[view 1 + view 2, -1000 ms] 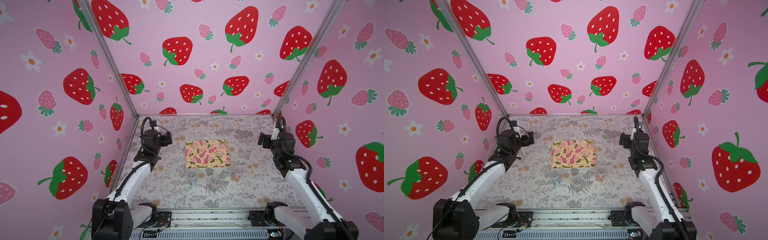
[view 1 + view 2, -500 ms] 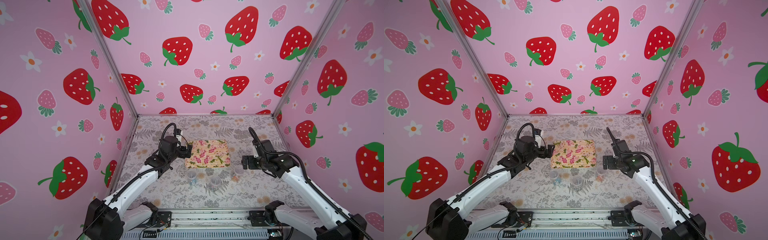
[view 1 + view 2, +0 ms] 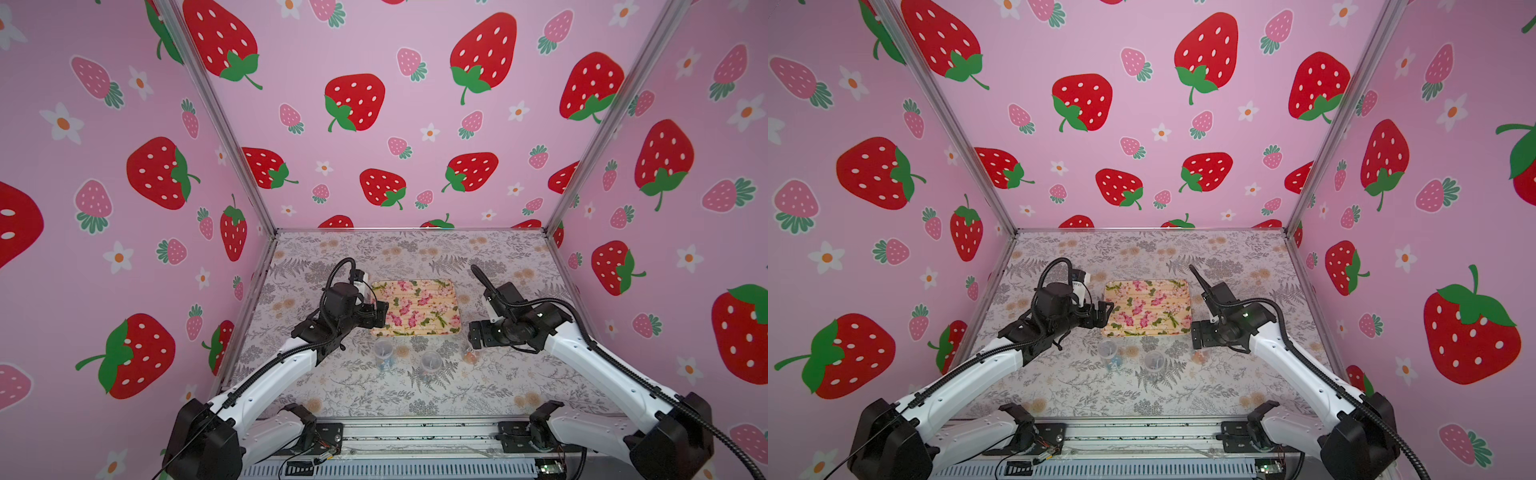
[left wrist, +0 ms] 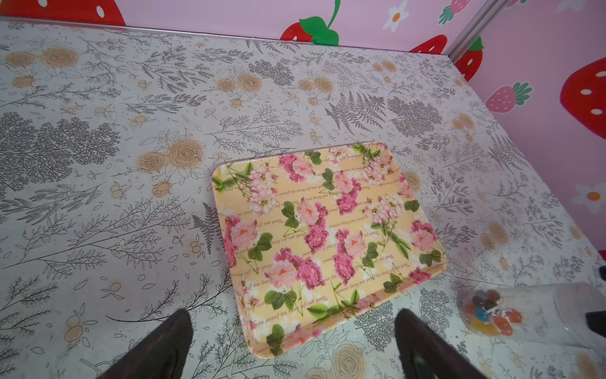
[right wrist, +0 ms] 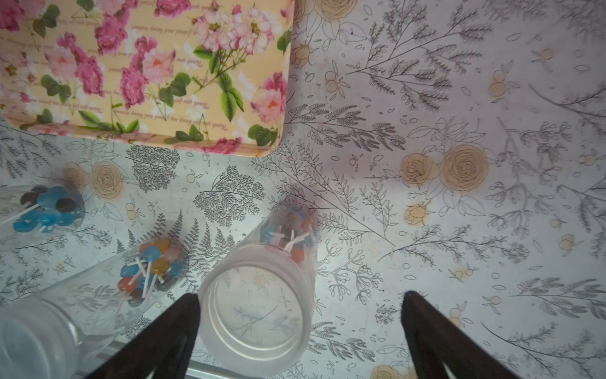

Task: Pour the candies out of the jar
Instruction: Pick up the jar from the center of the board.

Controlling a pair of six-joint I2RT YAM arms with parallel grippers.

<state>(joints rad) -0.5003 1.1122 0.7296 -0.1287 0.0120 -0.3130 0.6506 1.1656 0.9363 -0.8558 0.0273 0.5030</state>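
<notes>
Three clear jars (image 3: 431,365) stand upright in a row on the flower-printed table (image 3: 415,257), each with a small heap of lollipop candies at its bottom. The right gripper (image 5: 300,297) hangs directly above the end jar (image 5: 262,259), fingers spread wide and gripping nothing. The jar's open mouth sits between them, close beside one finger and well apart from the other; whether it is touched cannot be told. Its candies (image 5: 288,236), blue, orange and dark on thin white sticks, lie at the base, straight below the hand. The middle jar (image 5: 82,295) and the far jar (image 5: 10,200) stand out past that nearer finger. A rose-patterned tray (image 5: 147,65) lies beyond the fingertips. The left gripper (image 4: 293,315), likewise wide and holding nothing, hovers at the tray's side, one tray corner lying just ahead between its fingertips.
</notes>
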